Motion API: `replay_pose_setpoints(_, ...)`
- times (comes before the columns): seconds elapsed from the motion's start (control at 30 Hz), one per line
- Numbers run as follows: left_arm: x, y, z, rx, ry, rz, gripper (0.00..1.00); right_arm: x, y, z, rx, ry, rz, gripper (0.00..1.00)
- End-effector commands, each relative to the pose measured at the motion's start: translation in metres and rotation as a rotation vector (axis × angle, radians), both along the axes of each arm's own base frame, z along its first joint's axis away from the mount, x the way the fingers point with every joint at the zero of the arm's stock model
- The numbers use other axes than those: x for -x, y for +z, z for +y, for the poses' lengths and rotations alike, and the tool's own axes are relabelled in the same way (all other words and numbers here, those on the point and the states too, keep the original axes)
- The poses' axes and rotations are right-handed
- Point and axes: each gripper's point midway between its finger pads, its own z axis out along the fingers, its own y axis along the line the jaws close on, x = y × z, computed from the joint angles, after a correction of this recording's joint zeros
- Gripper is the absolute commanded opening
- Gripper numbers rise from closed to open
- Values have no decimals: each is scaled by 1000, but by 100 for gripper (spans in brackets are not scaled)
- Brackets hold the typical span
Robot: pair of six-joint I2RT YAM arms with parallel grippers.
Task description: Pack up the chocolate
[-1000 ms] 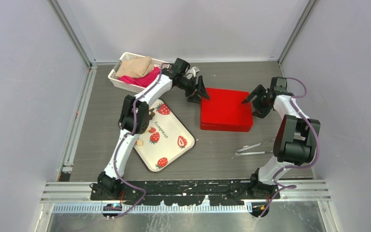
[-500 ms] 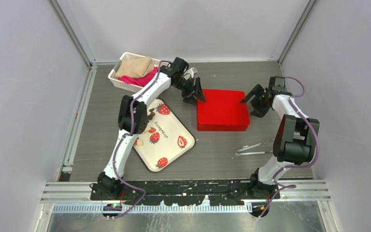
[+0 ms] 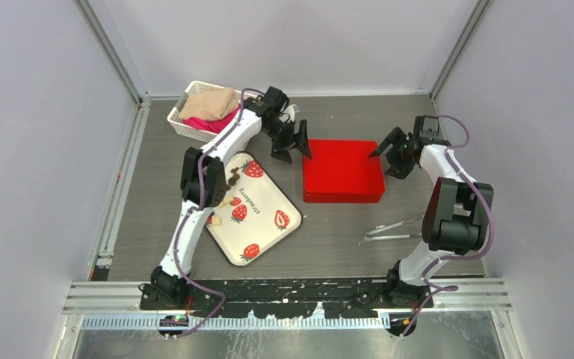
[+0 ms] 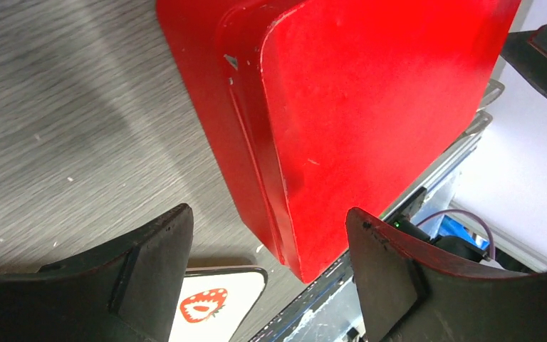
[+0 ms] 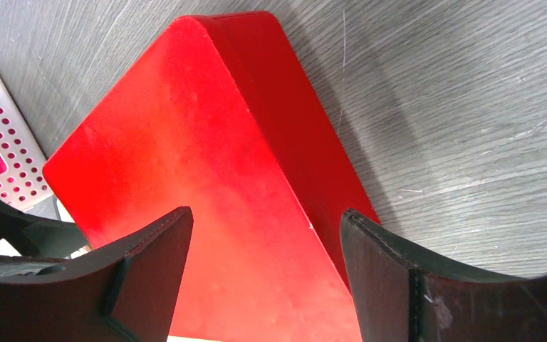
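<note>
A shut red box (image 3: 342, 170) lies flat mid-table. My left gripper (image 3: 291, 142) hangs open just off the box's left edge, nothing between its fingers; its wrist view looks along the box's lid (image 4: 370, 107) past the gripper (image 4: 265, 214). My right gripper (image 3: 390, 153) is open too, by the box's right edge, with the lid (image 5: 206, 164) beyond its spread fingers and the gripper (image 5: 265, 214) empty. A few dark chocolate lumps (image 3: 233, 178) lie on the strawberry tray (image 3: 265, 224), partly hidden by my left arm.
A white perforated basket (image 3: 183, 123) holding beige and pink cloths stands at the back left. Metal tongs (image 3: 392, 228) lie on the table in front of the box, near my right arm. A corner of the tray (image 4: 221, 299) shows under my left fingers.
The red box slid a little to the left. My left gripper then opened wider and drew back off the box's left edge. My right gripper stayed open and barely moved.
</note>
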Motion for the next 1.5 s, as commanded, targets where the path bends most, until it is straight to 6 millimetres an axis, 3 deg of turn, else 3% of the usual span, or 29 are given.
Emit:
replay_pose_setpoints(0.0, -6, 58, 8, 13, -3, -151, 79, -15, 20, 4, 8, 34, -67, 81)
replay_pose_setpoints(0.17, -2, 49, -1, 66, -7, -108, 67, -15, 21, 5, 21, 38, -67, 81)
replay_pose_setpoints(0.5, -2, 23, -5, 97, 6, -15, 64, -21, 15, 22, -22, 63, -62, 77)
replay_pose_setpoints(0.67, -4, 12, -5, 133, 26, 28, 52, -23, 17, 29, -30, 85, -70, 73)
replay_pose_setpoints(0.87, -4, -2, -2, 119, 35, 55, 49, -25, 18, 28, -18, 86, -70, 72)
replay_pose_setpoints(0.93, -5, -8, 1, 99, 44, 59, 49, -24, 21, 24, 7, 78, -70, 76)
replay_pose_setpoints(1.03, -5, -18, 9, 61, 54, 61, 49, -25, 35, 12, 75, 44, -96, 82)
replay_pose_setpoints(1.23, -3, -38, 27, -5, 92, 111, 46, -30, 82, -5, 178, -4, -179, 82)
replay_pose_setpoints(1.33, -2, -46, 31, -10, 103, 130, 46, -31, 96, 1, 223, 29, -191, 72)
replay_pose_setpoints(1.4, -2, -49, 32, -16, 108, 136, 46, -30, 98, 12, 256, 78, -181, 51)
replay_pose_setpoints(1.47, -4, -53, 33, -23, 116, 144, 46, -26, 92, 24, 279, 124, -147, 20)
